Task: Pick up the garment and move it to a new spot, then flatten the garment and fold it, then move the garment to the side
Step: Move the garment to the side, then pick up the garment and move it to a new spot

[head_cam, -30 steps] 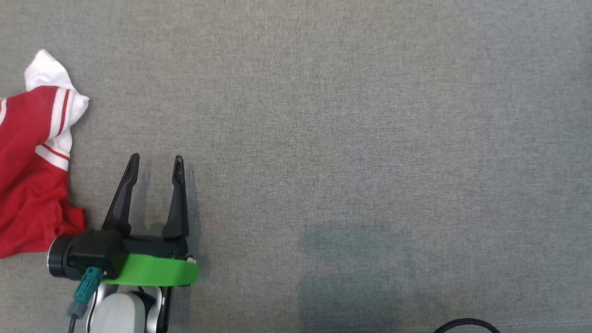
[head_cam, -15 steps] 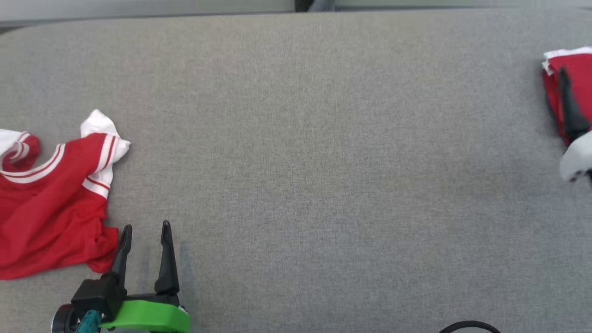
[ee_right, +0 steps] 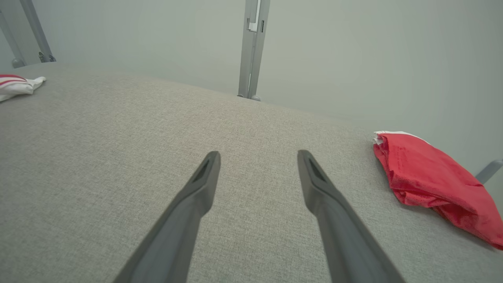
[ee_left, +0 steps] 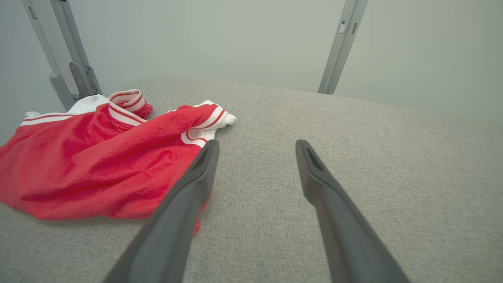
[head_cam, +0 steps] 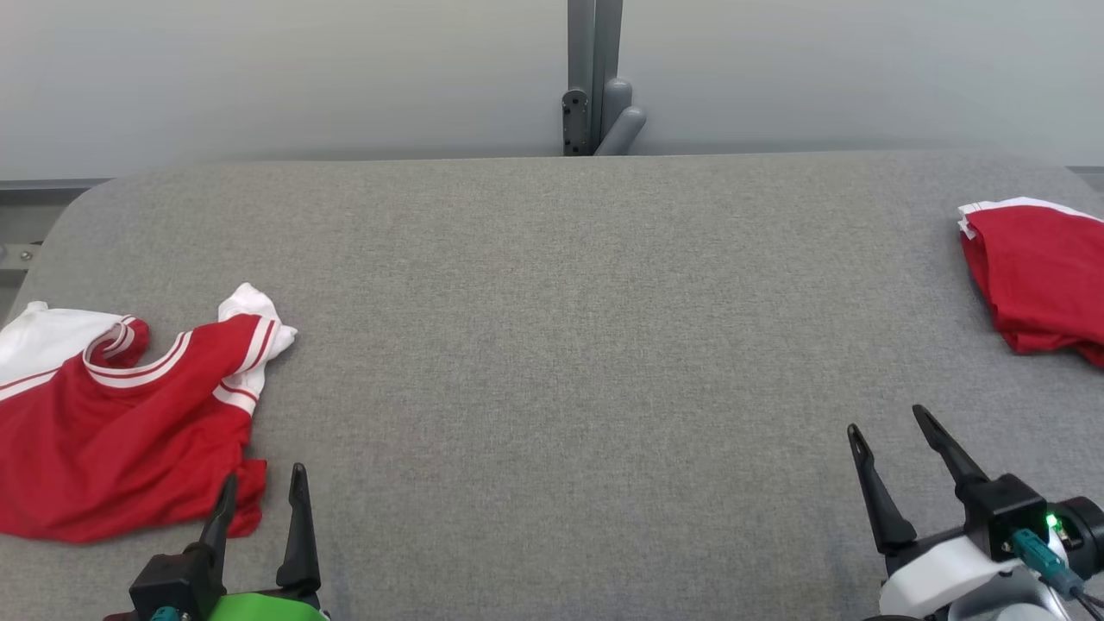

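Grey table (head_cam: 552,345); crumpled garment (head_cam: 112,423) left, folded cloth (head_cam: 1044,285) right; left gripper (head_cam: 263,474), right gripper (head_cam: 887,419) gape empty.

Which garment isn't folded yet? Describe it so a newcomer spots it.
On the grey table, look to its left side, beside the left gripper: the crumpled red garment lies there. Unlike the folded red garment at far right, it sprawls open, showing striped white collar and cuffs.
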Robot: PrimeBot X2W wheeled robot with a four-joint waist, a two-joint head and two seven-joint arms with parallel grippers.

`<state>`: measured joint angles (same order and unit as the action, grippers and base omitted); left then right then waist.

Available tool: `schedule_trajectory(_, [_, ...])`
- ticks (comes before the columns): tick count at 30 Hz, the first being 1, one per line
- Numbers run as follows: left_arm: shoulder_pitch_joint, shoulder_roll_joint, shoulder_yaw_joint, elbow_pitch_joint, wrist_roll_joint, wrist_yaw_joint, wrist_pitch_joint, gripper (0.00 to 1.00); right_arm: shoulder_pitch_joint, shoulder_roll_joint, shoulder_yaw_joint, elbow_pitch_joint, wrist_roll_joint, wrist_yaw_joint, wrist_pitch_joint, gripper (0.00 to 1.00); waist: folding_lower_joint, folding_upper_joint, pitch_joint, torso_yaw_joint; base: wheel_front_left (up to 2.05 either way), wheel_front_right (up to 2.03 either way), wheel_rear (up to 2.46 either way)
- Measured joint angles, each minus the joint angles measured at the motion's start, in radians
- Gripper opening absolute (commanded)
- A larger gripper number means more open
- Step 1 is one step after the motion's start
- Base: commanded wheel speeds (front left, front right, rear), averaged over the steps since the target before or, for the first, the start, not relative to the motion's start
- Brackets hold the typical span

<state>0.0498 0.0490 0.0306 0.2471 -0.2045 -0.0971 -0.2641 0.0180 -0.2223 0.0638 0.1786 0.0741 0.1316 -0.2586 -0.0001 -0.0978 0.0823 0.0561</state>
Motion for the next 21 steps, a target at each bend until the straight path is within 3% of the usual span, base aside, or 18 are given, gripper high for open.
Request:
schedule_trajectory(12, [0.027, 0.0, 0.002, 0.015, -0.015, -0.029, 0.0, 1.0, 0.1, 0.113, -0.139, -0.056, -0.069, 0.0, 0.0, 1.0, 0.0, 0.0001, -0.021, -0.004, 0.0, 0.0, 0.0])
schedule_trajectory(21, [0.025, 0.0, -0.013, 0.012, -0.021, -0.031, 0.0, 1.0, 0.092, 0.136, -0.168, -0.063, -0.077, 0.0, 0.0, 1.0, 0.0, 0.0002, -0.016, -0.001, 0.0, 0.0, 0.0])
